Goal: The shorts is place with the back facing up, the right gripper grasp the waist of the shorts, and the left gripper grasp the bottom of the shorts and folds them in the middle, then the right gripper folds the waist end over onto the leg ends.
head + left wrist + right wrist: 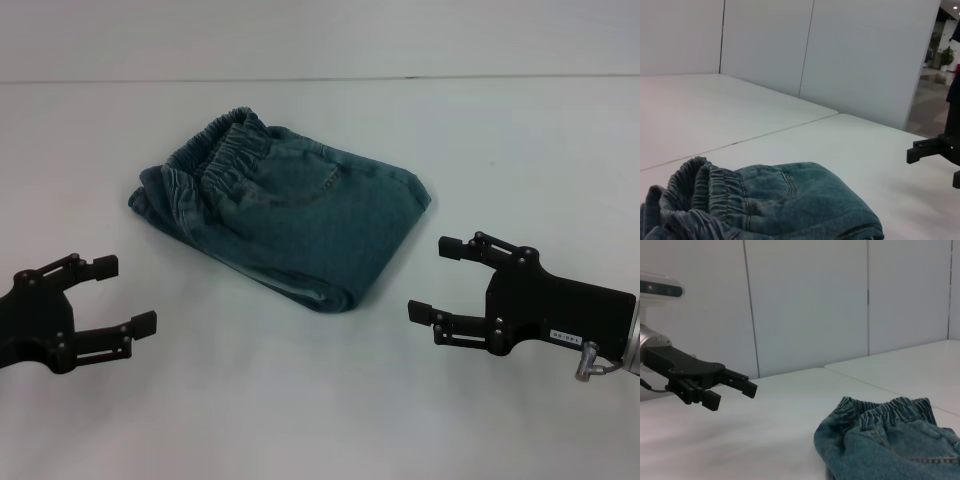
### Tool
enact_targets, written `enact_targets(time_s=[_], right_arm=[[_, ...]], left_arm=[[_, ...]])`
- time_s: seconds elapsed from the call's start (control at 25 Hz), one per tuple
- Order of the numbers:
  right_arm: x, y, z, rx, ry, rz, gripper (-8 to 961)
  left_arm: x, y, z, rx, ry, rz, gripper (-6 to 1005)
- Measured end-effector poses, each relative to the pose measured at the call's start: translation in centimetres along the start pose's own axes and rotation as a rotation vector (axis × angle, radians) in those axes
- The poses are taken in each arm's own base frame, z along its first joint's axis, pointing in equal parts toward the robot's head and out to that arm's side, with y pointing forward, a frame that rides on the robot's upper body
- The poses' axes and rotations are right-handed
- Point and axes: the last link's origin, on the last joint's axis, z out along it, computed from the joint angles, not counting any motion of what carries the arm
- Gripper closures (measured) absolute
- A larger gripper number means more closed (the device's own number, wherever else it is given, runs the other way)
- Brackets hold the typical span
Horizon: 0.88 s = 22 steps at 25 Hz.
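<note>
Faded teal-blue denim shorts (285,205), black left gripper (125,297), black right gripper (432,280), white table (300,400)

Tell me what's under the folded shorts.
The shorts lie on the white table. Only their top layer and waistband show; the layers beneath are covered.

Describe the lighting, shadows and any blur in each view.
Head view: even, soft light; the folded blue denim shorts cast only a faint shadow on the white table; both black claws, left and right, look sharp. Left wrist view: darker opening at one edge, no glare. Right wrist view: flat light, nearest table surface slightly blurred.
</note>
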Motion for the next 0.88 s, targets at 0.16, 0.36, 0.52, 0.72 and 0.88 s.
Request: enact_targets(time_s=[0.16, 0.36, 0.52, 0.72, 0.88], right_arm=[[-0.01, 0.0, 0.03, -0.001, 0.0, 0.0, 26], [-0.05, -0.08, 0.0, 0.003, -0.002, -0.001, 25], [0.02, -0.1, -0.13, 0.008, -0.001, -0.001, 25], [0.09, -0.34, -0.39, 0.025, 0.0, -0.001, 26], [0.07, -0.37, -0.38, 0.025, 0.001, -0.004, 26]], left_arm=[[-0.03, 0.03, -0.01, -0.003, -0.003, 0.001, 62], [-0.02, -0.02, -0.08, -0.001, -0.005, 0.004, 62], [0.0, -0.02, -0.12, -0.002, -0.006, 0.007, 62], [-0.02, 0.01, -0.11, -0.006, -0.013, 0.01, 62], [-0.15, 0.07, -0.01, -0.013, -0.028, 0.012, 62]])
